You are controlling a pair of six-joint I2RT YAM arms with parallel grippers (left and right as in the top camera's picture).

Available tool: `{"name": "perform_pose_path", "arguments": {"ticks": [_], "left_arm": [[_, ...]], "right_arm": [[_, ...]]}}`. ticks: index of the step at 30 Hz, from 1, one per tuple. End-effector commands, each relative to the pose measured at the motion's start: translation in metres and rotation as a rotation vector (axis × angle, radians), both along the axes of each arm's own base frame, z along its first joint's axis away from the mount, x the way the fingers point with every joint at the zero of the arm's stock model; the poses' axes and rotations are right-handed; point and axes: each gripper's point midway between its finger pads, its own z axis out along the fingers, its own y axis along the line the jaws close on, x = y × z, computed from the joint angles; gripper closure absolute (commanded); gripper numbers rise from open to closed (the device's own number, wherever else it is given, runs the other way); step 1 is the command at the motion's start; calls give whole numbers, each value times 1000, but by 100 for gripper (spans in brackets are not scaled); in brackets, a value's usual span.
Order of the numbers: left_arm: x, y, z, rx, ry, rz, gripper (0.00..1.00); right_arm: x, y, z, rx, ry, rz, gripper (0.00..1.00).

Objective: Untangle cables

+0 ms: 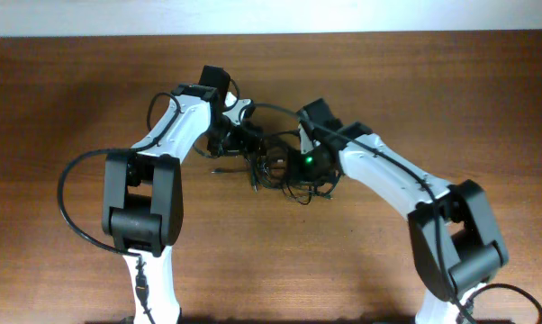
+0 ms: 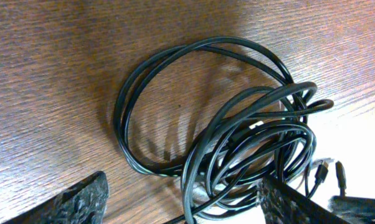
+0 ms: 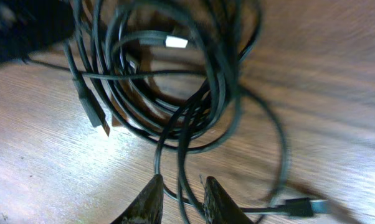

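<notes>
The cables [image 1: 285, 175] lie as a knotted black bundle at the table's middle, between both arms. My left gripper [image 1: 242, 141] is at the bundle's left side. In the left wrist view it [image 2: 187, 204] stands open wide, with coiled loops of the cables [image 2: 237, 143] lying between and ahead of its fingers [image 2: 81, 200]. My right gripper [image 1: 300, 155] is over the bundle's right side. In the right wrist view its jaws [image 3: 184, 198] stand narrowly apart with strands running between them, a sliver of wood showing beside them. Light plug tips [image 3: 175, 42] show in the coil.
The brown wooden table [image 1: 433, 81] stretches around the bundle on all sides. Thick black robot cables loop beside the left arm's base [image 1: 68, 193]. A loose plug end [image 3: 301, 206] lies on the wood right of my right fingers.
</notes>
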Motion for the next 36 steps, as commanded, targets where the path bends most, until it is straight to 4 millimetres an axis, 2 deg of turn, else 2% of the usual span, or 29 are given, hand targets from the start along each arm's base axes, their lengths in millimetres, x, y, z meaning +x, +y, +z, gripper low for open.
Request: {"name": "perform_pose_path", "arguments": {"ticks": [1,4,7,8,9,11,12,14,15,17,20,21,23,24,25,27,29,30,32,33,36], "left_arm": [[1,1,15,3,-33,5,22],[1,1,15,4,-33,5,22],[1,1,15,4,-33,4,20],[1,2,15,8,-33,5,12],[1,3,14,15,-34,7,10],[2,7,12,40,-26,33,9],[2,7,12,40,-27,33,9],[2,7,12,39,-28,33,7],[2,7,12,39,-28,33,5],[2,7,12,39,-28,33,1],[0,7,12,40,-21,32,3],[0,7,12,38,-19,31,4],[-2,0,15,-1,-24,-2,5],[-4,-9,21,-59,-35,-49,8],[-6,-20,35,-140,-80,-129,16],[-9,-28,61,-164,-162,-204,16],[-18,-39,67,-164,-184,-277,16],[-25,-50,65,-152,-180,-317,16],[-41,-66,54,-57,-172,-396,26],[-49,-68,47,11,-161,-424,30],[-65,-81,32,103,-145,-446,32]], "right_arm": [[-20,16,-22,-36,69,-7,78],[-35,40,-26,-30,57,56,78],[-43,71,-22,15,-1,119,78],[-43,79,-20,31,-22,135,74],[-42,81,-19,37,-27,137,74],[-41,87,-2,109,-16,156,69],[-35,90,15,160,-43,199,65],[-16,77,46,190,-89,164,62],[-8,69,53,196,-104,141,58],[4,53,53,186,-102,97,57],[15,17,36,89,-66,9,57],[19,-1,28,27,-56,-29,57],[23,-20,23,-3,-30,-72,57],[24,-31,21,-15,-9,-96,57],[25,-49,18,-32,24,-136,57],[28,-79,15,-66,61,-205,55],[35,-103,11,-108,61,-260,48],[36,-119,6,-123,70,-298,46],[29,-142,-7,-154,106,-345,36],[22,-150,-15,-162,133,-361,27],[1,-159,-38,-187,181,-370,22]]}}
